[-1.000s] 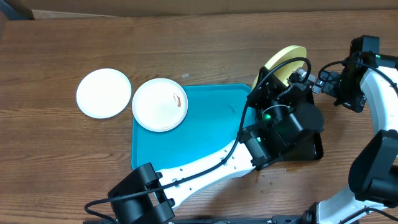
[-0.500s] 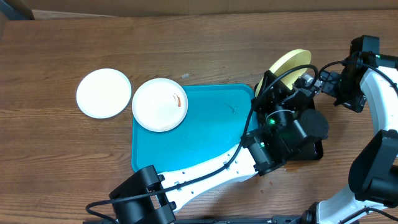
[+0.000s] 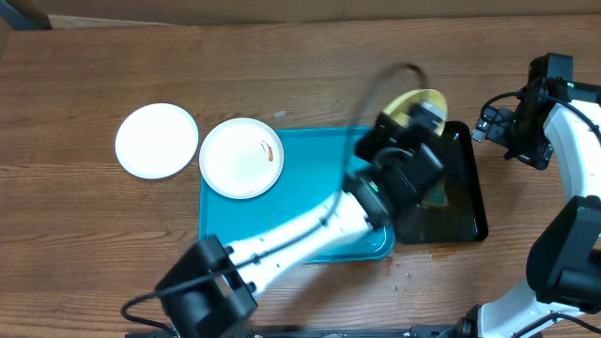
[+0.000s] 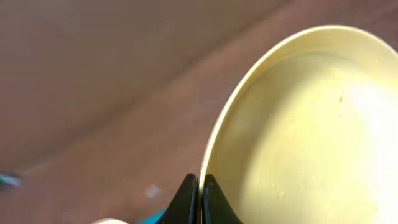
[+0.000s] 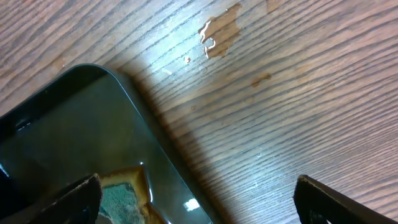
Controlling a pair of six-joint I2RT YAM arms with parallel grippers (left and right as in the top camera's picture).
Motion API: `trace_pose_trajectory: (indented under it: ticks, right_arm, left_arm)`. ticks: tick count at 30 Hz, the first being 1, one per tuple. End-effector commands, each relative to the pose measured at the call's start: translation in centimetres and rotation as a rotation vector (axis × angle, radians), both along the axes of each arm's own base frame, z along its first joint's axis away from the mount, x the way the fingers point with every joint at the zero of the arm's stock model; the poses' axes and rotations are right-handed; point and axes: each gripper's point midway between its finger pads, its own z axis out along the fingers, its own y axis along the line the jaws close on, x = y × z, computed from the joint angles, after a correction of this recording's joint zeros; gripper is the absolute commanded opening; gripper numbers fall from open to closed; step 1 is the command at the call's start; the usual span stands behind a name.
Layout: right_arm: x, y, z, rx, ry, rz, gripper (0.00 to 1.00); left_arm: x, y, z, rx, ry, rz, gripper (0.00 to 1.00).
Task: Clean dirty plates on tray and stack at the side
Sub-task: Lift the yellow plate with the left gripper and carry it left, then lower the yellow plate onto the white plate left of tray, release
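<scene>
My left gripper (image 4: 200,194) is shut on the rim of the pale yellow-green plate (image 4: 298,124), which stands tilted on edge. From overhead the plate (image 3: 410,100) hangs over the far left corner of the black tray, with the left gripper (image 3: 424,115) blurred by motion. One white plate (image 3: 242,158) with a reddish smear overlaps the far left corner of the turquoise tray (image 3: 300,202). The other white plate (image 3: 157,141) lies on the table left of it. My right gripper (image 5: 199,199) is open and empty, its fingers (image 5: 323,199) wide apart above the black tray's edge.
A narrow black tray (image 3: 467,192) sits right of the turquoise one and holds a yellow-and-green sponge (image 5: 121,193). A small puddle (image 5: 217,31) glistens on the wood beyond it. The right arm (image 3: 549,113) stands at the table's right side.
My left arm has swung left with the yellow-green plate, from above the black tray's middle to its left edge. The right arm and both white plates have not moved.
</scene>
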Motion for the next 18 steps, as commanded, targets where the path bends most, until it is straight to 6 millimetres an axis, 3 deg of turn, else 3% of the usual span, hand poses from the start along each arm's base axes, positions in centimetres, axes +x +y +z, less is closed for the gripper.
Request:
trace_pose_trajectory:
  ticks: [1,4,7,9,12,16,18]
  right_arm:
    - [0.4,-0.2,0.6,-0.004,-0.022,-0.006,1.0]
    - [0.4,-0.2,0.6,-0.004,-0.022,-0.006,1.0]
    - [0.4,-0.2,0.6,-0.004,-0.022,-0.006,1.0]
    - [0.4,-0.2,0.6,-0.004,-0.022,-0.006,1.0]
    - [0.4,-0.2,0.6,-0.004,-0.022,-0.006,1.0]
    - [0.4,-0.2,0.6,-0.004,-0.022,-0.006,1.0]
    - [0.4,-0.2,0.6,-0.004,-0.022,-0.006,1.0]
  left_arm:
    - [1.7,1.1,2.4,-0.448,0.209,-0.061,0.04]
    - [3.8,5.1,1.7,-0.601,0.35,-0.027,0.04]
    - [5.7,10.5,0.6,-0.745,0.49,0.03,0.04]
    - [6.6,15.2,-0.2,-0.82,0.557,0.099,0.04]
    - [7.3,24.3,-1.6,-0.906,0.596,0.297,0.04]
    - [5.9,36.2,-3.3,-0.983,0.583,0.596,0.04]
    - [4.7,40.7,-4.0,-1.018,0.569,0.709,0.04]
